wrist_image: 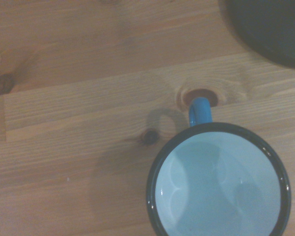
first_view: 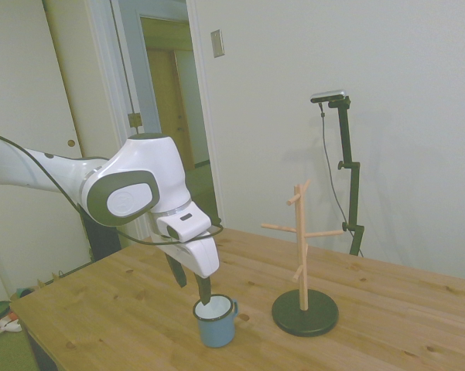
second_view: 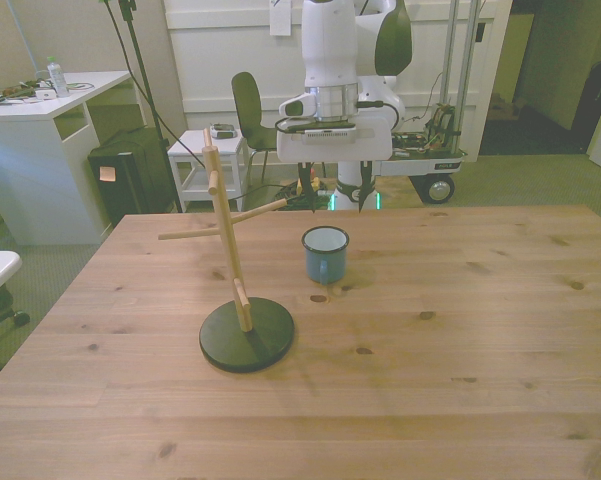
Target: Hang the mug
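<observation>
On the wooden table (first_view: 387, 309), side view: the mug (first_view: 216, 321) stands upright, near the table's front edge, light blue with a white inside and thin dark rim. Its small loop handle points toward the mug tree (first_view: 303, 259). The tree is just to the mug's right, apart from it; round black base, wooden post, bare pegs. The white arm comes in from the left. The gripper (first_view: 191, 283) hangs over the mug's left rim. Two dark fingers (first_view: 204, 289) show with a gap between them, both tips clear of the rim. Nothing is held.

Front view: mug (second_view: 325, 254) upright near mid-table, toward the far edge. Mug tree (second_view: 242, 283) stands nearer the camera, toward the front view's left, base not touching the mug. The gripper (second_view: 333, 192) is above and behind the mug; fingers spread apart, clearly released. Table (second_view: 480, 330) surface otherwise plain boards with knots.

Wrist view: looking straight down into the mug (wrist_image: 218, 182). Dark rim a circle cut off by the bottom edge of the view, white interior shaded. The blue handle (wrist_image: 200, 111) sticks out over a reddish knot in the wood. The black base of the mug tree (wrist_image: 270, 29) fills one corner, apart from the mug.
</observation>
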